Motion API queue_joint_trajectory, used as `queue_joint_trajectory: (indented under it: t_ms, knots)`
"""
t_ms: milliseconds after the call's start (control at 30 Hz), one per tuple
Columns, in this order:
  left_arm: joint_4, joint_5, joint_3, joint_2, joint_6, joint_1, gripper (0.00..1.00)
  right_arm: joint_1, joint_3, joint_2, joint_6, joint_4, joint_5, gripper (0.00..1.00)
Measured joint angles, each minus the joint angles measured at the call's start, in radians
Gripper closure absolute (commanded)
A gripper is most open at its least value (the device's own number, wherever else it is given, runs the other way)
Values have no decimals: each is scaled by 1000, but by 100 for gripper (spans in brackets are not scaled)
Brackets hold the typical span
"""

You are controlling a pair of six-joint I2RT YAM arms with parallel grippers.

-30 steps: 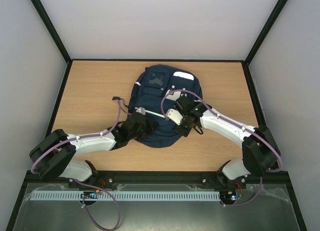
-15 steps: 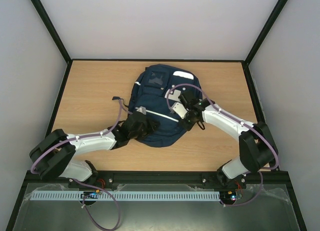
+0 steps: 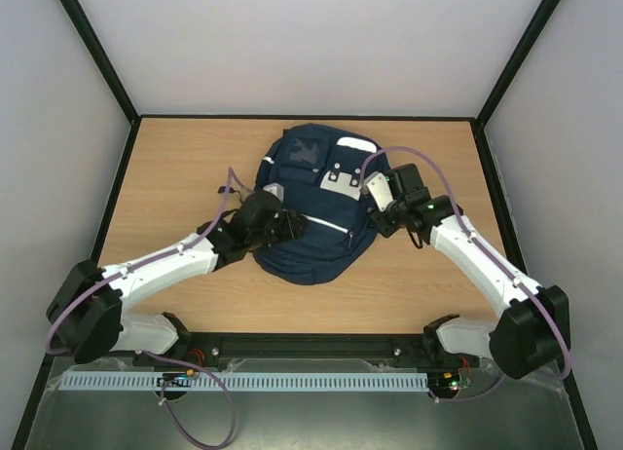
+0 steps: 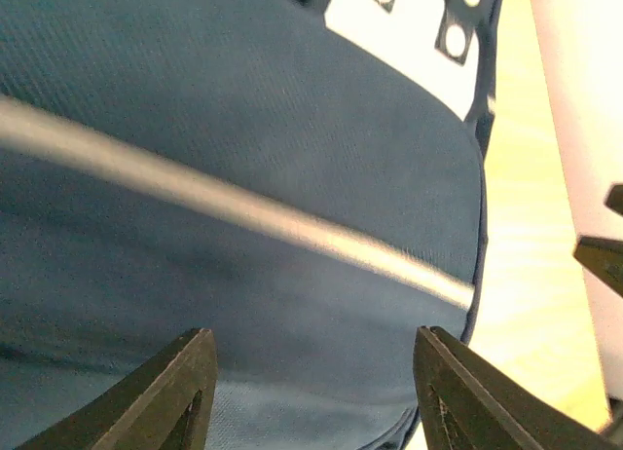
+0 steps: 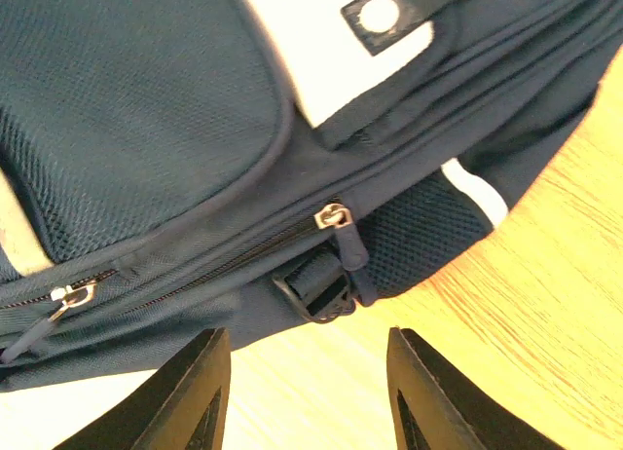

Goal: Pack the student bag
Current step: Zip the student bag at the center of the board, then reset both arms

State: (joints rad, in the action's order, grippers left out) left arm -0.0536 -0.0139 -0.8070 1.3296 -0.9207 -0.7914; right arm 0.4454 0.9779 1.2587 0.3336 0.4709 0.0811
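lying flat in the middle of the worktop (image 3: 175, 158), the student bag (image 3: 311, 245) has one arm on each side. from above, the left gripper (image 3: 279, 224) is over the bag's left part, but it is too dark there to see how its fingers stand. the left wrist view shows that: the fingers (image 4: 175, 392) are spread apart with nothing in them, just over the blue cloth. a thin white stripe (image 4: 243, 211) runs across the cloth ahead of them. from above, the right gripper (image 3: 378, 199) is at the bag's right edge. its own view shows its fingers (image 5: 195, 392) apart too, holding nothing, over the bag's edge and the bare wood. only this close view shows a zip pull (image 5: 334, 217) and a black buckle (image 5: 313, 286) on the bag's side.
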Motion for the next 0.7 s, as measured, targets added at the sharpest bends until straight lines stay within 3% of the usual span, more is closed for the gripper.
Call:
queue_joint_trajectory:
  t_ms: [100,167,200,233,267,333,533,700]
  knots:
    - [-88,24,-60,-28,87,44,40,-31,1,-44,-20,-1,-29,51]
    - [-135,42,-103,-55,138,82,37,-38,3,-79,-40,-2,-52,43]
    - [-161,49,-127,-74,167,100,31,-38,7,-97,-55,-2,-64,38]
    - [-182,53,-146,-87,188,113,13,-38,10,-111,-67,-5,-75,29]
    - [-211,61,-177,-103,214,131,2,-39,12,-130,-80,-10,-85,19]
    - [-257,76,-232,-132,267,156,1,-39,12,-175,-120,-28,-105,1]
    - [-352,152,-354,-190,420,186,1,-40,-19,-329,-194,-128,-128,0]
    - [-394,333,-323,-242,497,188,1,-72,-91,-388,-263,-190,-165,0]
